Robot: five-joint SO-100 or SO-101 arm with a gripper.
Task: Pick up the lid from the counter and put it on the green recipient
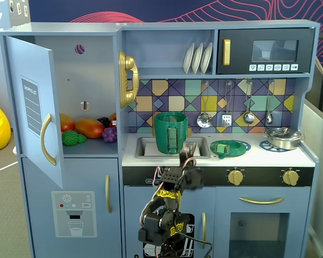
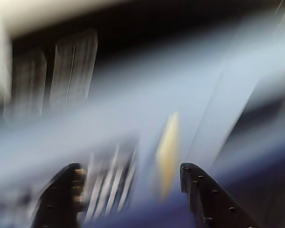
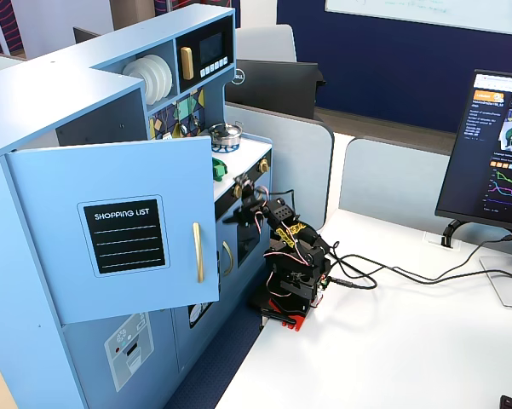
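End effector spread, empty | arm folded low, below counter | lid on counter

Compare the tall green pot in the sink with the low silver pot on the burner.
The tall dark green plastic pot stands in the sink and is taller; the low shiny silver metal pot sits on the right blue burner. The green one is matte, the silver one reflective. Both stand upright, only the silver one with a lid on.

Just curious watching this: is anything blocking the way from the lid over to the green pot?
Nothing visible does. The lid lies on the counter right of the green pot, with only bare counter and sink edge between; the pot's top is open.
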